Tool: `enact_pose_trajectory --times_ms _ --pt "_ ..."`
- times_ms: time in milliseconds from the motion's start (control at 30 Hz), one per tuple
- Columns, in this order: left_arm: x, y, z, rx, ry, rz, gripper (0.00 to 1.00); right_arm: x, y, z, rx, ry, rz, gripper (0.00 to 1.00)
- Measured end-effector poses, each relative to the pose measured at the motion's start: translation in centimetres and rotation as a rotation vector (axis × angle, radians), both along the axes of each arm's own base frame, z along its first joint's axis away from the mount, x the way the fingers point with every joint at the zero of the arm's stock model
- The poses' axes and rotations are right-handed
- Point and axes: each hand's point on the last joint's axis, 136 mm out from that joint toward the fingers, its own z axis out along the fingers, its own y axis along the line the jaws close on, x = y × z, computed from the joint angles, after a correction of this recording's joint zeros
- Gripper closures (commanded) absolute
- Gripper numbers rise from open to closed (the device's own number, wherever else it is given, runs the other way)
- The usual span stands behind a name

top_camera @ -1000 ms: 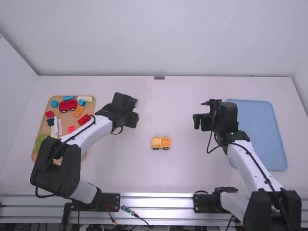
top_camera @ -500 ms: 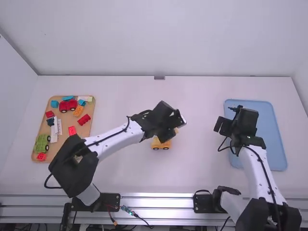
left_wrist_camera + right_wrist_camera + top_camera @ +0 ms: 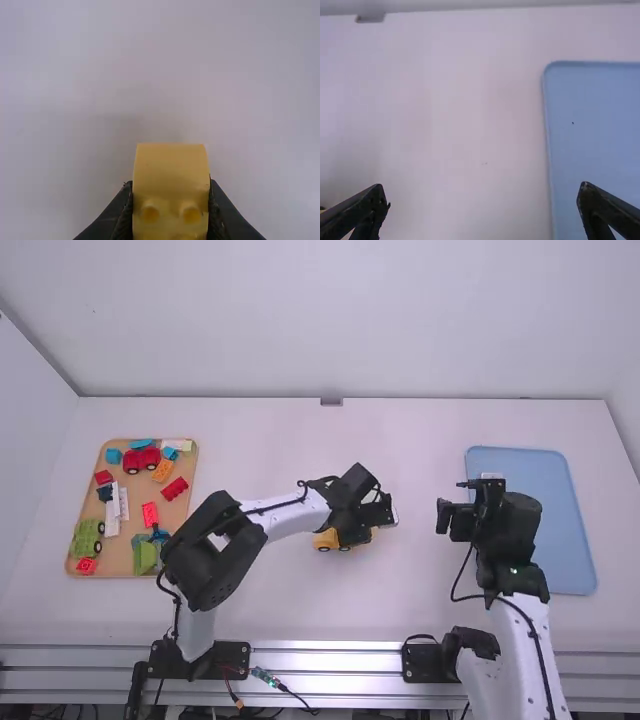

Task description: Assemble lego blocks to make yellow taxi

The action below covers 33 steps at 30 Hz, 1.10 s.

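The left gripper [image 3: 366,524] was closed on the boxy, round-studded yellow taxi [image 3: 326,540], midway across the white bench [image 3: 270,610]. The right gripper [image 3: 454,519], wide open and empty, hung near the smooth, round-cornered blue tray [image 3: 562,540].

Matt plastic clads my left tool [image 3: 366,520]; the yellow block assembly [image 3: 171,165] shows smooth, moulded plastic. My surface [image 3: 455,100] appears smooth and matt, the blue tray [image 3: 590,150] smooth plastic, the tan tray [image 3: 120,562] wood-like, the rail [image 3: 350,660] bare metal with a dull sheen.
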Motion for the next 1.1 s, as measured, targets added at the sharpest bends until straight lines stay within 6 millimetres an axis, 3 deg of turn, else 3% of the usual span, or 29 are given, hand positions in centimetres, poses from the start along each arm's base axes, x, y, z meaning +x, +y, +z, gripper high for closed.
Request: enact_pose_trajectory --times_ms 300,567,867,1100 --pt "-1.7 -3.6 0.3 -0.034 -0.083 -0.119 0.99 -1.9 0.9 1.5 -0.005 -0.111 0.028 0.0" --pt "-0.9 -3.4 -2.5 0.027 -0.099 -0.1 0.99 -2.6 1.6 2.7 0.003 -0.157 0.062 0.0" --pt "0.4 -4.5 -1.1 0.001 -0.14 -0.092 0.98 -2.5 1.8 2.4 0.014 -0.145 0.075 0.0" --pt "0.5 -4.5 -1.1 0.001 -0.141 -0.092 0.78 -2.6 1.9 2.5 0.008 -0.151 0.078 0.0"
